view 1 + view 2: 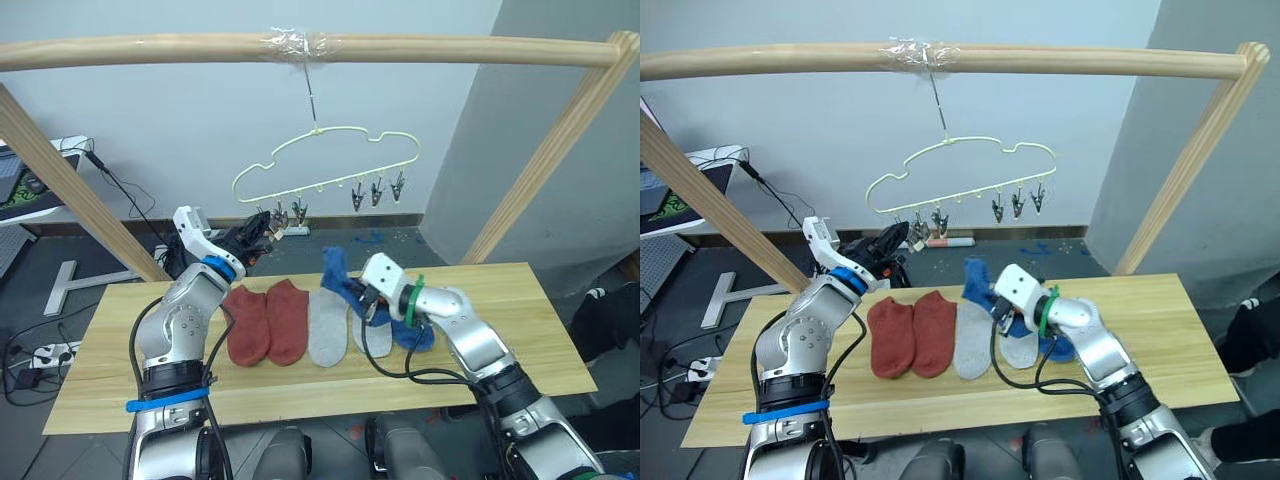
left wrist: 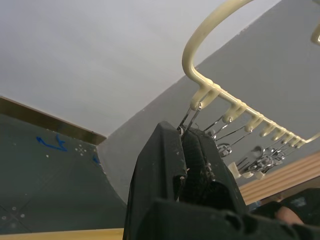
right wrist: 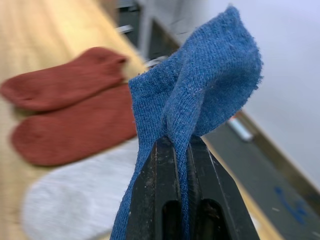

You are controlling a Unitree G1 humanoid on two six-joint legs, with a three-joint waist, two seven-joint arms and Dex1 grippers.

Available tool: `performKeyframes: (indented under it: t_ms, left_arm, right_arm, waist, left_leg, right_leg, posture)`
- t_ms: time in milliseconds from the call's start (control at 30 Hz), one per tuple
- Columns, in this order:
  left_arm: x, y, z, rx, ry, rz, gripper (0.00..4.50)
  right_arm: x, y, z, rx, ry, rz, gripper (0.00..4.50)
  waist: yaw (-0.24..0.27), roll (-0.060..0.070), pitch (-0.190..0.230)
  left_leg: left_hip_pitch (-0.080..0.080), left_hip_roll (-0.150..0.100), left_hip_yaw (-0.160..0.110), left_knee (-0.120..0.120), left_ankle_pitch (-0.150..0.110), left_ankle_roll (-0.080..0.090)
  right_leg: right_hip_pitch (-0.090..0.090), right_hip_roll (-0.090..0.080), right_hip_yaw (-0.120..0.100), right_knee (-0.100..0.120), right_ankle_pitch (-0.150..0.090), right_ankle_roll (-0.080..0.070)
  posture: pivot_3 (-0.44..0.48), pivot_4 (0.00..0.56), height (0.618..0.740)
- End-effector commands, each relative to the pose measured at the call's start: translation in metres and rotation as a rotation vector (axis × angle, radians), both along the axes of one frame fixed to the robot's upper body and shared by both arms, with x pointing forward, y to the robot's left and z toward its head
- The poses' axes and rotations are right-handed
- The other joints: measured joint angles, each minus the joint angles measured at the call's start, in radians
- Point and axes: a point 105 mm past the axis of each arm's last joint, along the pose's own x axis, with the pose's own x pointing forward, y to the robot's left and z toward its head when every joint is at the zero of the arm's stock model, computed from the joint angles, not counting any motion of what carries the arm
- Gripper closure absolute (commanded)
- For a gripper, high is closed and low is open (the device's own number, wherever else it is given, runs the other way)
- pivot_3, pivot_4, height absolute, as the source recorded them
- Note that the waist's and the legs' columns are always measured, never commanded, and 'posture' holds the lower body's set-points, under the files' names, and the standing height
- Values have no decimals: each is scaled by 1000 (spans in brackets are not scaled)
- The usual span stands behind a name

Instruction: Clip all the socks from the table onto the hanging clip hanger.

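Right jaws (image 3: 182,150) pinch a blue sock (image 3: 200,85) lifted off the desk (image 1: 520,320), ready for clipping. Left jaws (image 2: 187,150), closed on the hanger's (image 1: 330,165) nine-o'clock end clip (image 2: 189,116), likely squeezing it open.

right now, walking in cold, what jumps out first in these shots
The right gripper is shut on a blue sock, lifting it off the table. The left gripper pinches the end clip of the clip hanger hanging from the wooden pole. Two rust-red socks lie flat between the arms.
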Motion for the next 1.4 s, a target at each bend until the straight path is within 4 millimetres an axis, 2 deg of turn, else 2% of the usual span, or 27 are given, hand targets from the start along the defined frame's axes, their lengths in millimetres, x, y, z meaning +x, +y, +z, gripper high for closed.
performKeyframes:
  t_ms: [33, 133, 267, 500, 700, 1367, 1400]
  left_arm:
    - [-4, 5, 2, -3, 7, 16, 4500]
    - [-5, 5, 3, -19, 5, 20, 4500]
    - [-8, 2, 3, -7, 6, 8, 4500]
    - [-10, 0, 3, -5, 8, -1, 4500]
    - [-10, -1, 4, -7, 7, -2, 4500]
    - [-13, -6, 6, -11, 2, -38, 4500]
    - [-14, -6, 6, -10, -2, -35, 3818]
  right_arm:
    - [2, 17, 10, 22, -8, 54, 4442]
    - [3, 22, 11, 24, -6, 73, 4442]
    - [5, 45, 26, 75, -12, 119, 4442]
    - [4, 67, 37, 110, -23, 156, 4442]
    - [6, 73, 39, 123, -27, 153, 4442]
    - [23, 70, 50, 154, -67, 92, 4442]
    - [23, 70, 50, 156, -67, 92, 4500]
  waist:
    - [1, 0, 0]
    - [5, 0, 0]
    - [4, 0, 0]
    - [6, 0, 0]
    - [6, 0, 0]
    - [6, 0, 0]
    - [6, 0, 0]
  left_leg:
    - [0, 0, 0, 0, 0, 0]
    - [0, 0, -1, 0, 0, 0]
    - [0, 0, -1, 0, -1, -1]
    - [-1, 1, -1, -1, -1, -2]
    - [-2, 0, -1, -1, -1, -2]
    - [-2, 1, -1, -1, -1, -2]
    - [-2, 1, -1, -1, -1, -2]
  right_leg:
    - [0, 0, 0, 0, 0, 0]
    - [0, 0, 0, 0, 0, 0]
    - [-1, 0, 0, 0, 0, 0]
    - [-2, 0, 0, 1, 0, -1]
    - [-3, 0, 0, 0, 0, -1]
    - [-3, 0, 0, 1, 0, -1]
    - [-3, 0, 0, 1, 1, -2]
  posture:
    - [16, 182, 740]
    - [35, 182, 740]
    - [42, 182, 740]
    - [48, 182, 740]
    - [48, 182, 740]
    - [48, 184, 740]
    - [48, 184, 740]
